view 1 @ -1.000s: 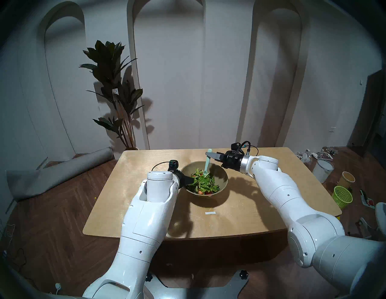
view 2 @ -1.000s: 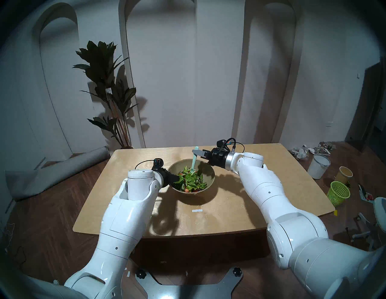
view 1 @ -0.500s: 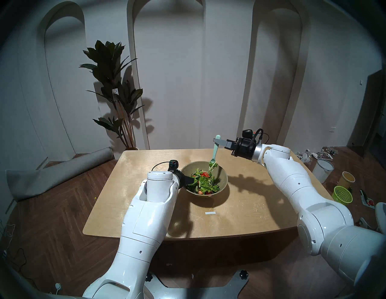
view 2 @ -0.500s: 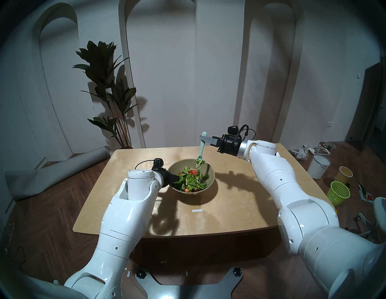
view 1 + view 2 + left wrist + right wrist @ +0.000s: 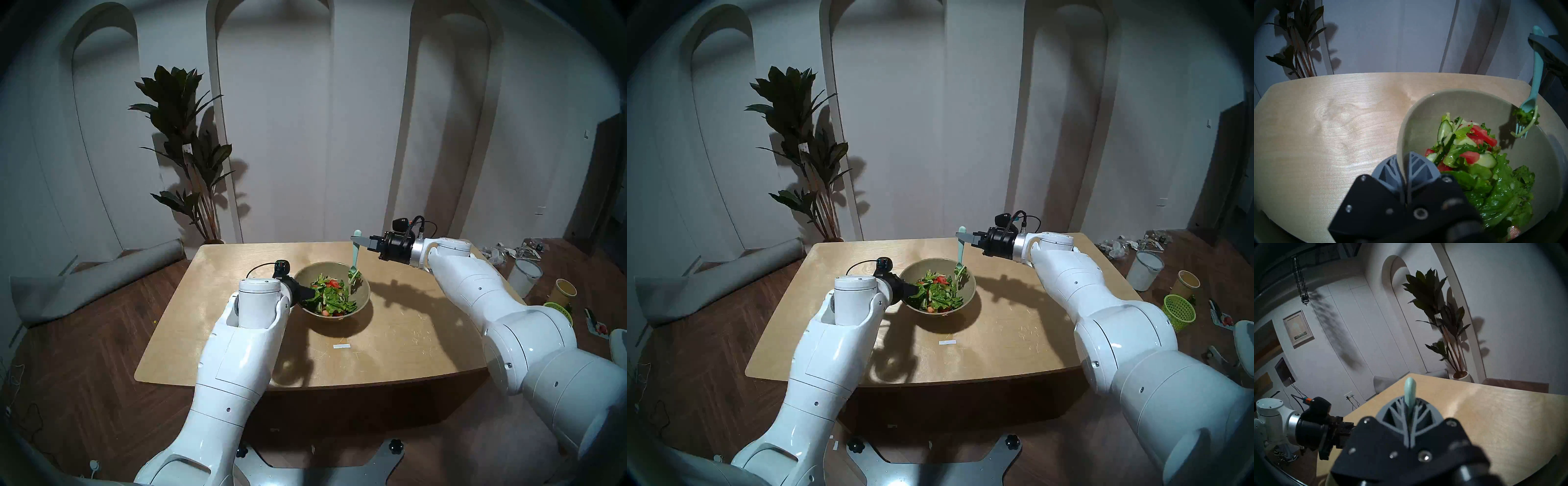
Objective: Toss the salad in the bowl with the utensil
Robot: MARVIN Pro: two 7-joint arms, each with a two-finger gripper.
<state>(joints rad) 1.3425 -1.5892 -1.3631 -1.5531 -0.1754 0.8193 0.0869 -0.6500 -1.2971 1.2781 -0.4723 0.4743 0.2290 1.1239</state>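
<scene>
Since a second ago the right gripper (image 5: 357, 239), clamped on the fork (image 5: 354, 255), lifted leaves from the salad (image 5: 330, 294) to the right rim, while the left gripper (image 5: 1404, 167) pinches the bowl (image 5: 363, 292) on the table (image 5: 390, 332); tossing seems underway, more turns left.

A wide olive-beige bowl (image 5: 361, 296) sits on the wooden table, tilted toward the near side. Inside, the salad (image 5: 330, 296) of green leaves, cucumber slices and red tomato chunks heaps against its lower wall. A mint-green fork (image 5: 354, 256) hangs tines-down above the far right rim, leaves clinging to its tines.
</scene>
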